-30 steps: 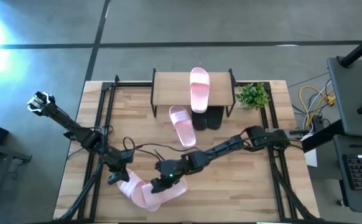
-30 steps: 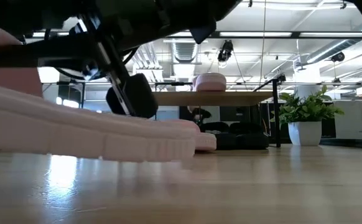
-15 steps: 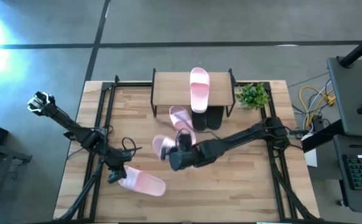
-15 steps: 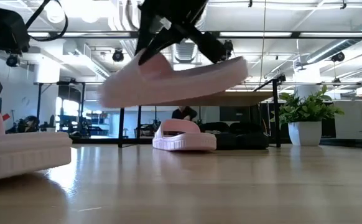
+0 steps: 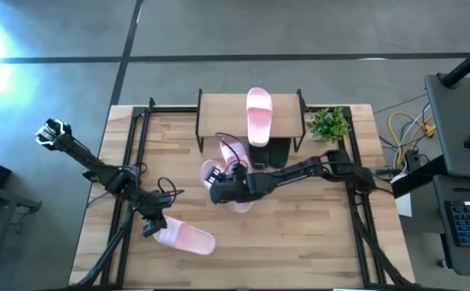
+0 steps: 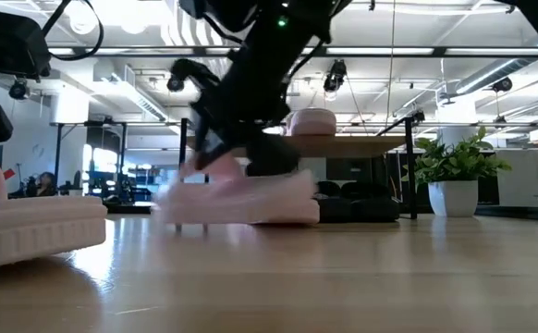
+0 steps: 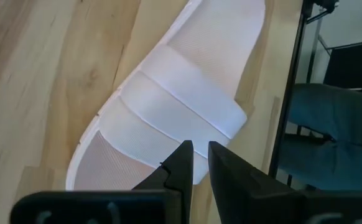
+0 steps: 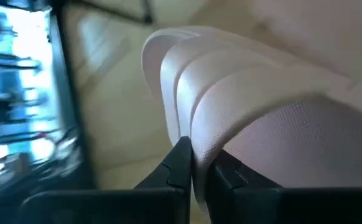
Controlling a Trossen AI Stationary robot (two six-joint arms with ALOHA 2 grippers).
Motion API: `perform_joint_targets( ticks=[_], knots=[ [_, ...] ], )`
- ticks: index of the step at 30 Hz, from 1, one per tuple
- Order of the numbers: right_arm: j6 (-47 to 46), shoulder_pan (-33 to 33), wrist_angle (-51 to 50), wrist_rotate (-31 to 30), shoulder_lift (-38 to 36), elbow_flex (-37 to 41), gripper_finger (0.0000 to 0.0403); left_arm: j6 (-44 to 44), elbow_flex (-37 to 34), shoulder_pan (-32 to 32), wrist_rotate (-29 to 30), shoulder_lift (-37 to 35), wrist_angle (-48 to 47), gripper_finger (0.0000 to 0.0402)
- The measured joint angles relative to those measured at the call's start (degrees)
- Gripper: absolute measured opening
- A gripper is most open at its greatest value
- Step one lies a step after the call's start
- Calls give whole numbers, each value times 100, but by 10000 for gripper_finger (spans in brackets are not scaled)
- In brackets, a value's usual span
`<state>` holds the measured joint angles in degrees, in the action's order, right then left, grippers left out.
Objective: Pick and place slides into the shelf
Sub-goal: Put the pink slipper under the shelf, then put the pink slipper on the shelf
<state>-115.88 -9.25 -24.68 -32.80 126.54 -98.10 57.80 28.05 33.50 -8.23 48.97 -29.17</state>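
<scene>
**Pink slide pinched by its strap, close to the shelf**

The carried pink slide (image 5: 211,175) looks like light, springy foam: soft enough to give under a pinch, stiff enough to keep its shape when hung from one point, and matt enough that it should not slip easily. My judgement is that the wide strap (image 8: 243,93) is the best place to take it, since the arch offers an edge thin enough for narrow fingers, while the sole is too broad. Held by one edge it will likely swing and tilt, so it wants a gentle set-down.

The right gripper (image 5: 228,188) is clamped on that strap, its fingers (image 8: 182,163) drawn nearly together with the strap's edge between them in the right wrist view. The slide hangs just off the table (image 5: 316,242), tilted, directly below the gripper.

Just beyond the gripper lies another pink slide (image 5: 233,150) on the table, and past that the shelf (image 5: 219,109), with a pink slide (image 5: 258,115) on its plank and two black slides (image 5: 272,153) under it.

Well away, the left gripper (image 5: 152,229) waits with its fingers (image 7: 182,163) nearly together, a slim gap showing and nothing between them. Its tips sit right at the end of the last pink slide (image 5: 184,238); whether they touch I cannot tell.
</scene>
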Motion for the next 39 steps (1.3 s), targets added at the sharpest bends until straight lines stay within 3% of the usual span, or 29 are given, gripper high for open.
perform_joint_targets(
  ticks=[4,8,13,16,21,24,27,33,39],
  knots=[
    [258,2,734,51,70,-3,57,4,0,0,0,0,4,36],
    [366,4,486,128,70,-4,103,2,-2,0,25,4,-5,36],
    [1328,11,210,1171,66,-9,154,1,-1,0,119,-2,-6,36],
    [2565,-13,190,1663,57,-9,174,3,-2,0,122,-2,-6,36],
    [5272,-221,285,1662,-241,-96,187,31,6,4,-82,-11,-22,36],
    [6650,-300,299,2250,-339,-349,185,37,55,36,-291,-15,-23,36],
    [6936,-304,226,2725,-312,-486,181,31,76,276,-497,-15,-30,36],
    [6826,-273,237,2652,-297,-516,175,652,-92,844,-489,131,-69,36],
    [6812,-288,219,2581,-295,-505,174,900,-324,909,-91,359,320,36]
  ],
)
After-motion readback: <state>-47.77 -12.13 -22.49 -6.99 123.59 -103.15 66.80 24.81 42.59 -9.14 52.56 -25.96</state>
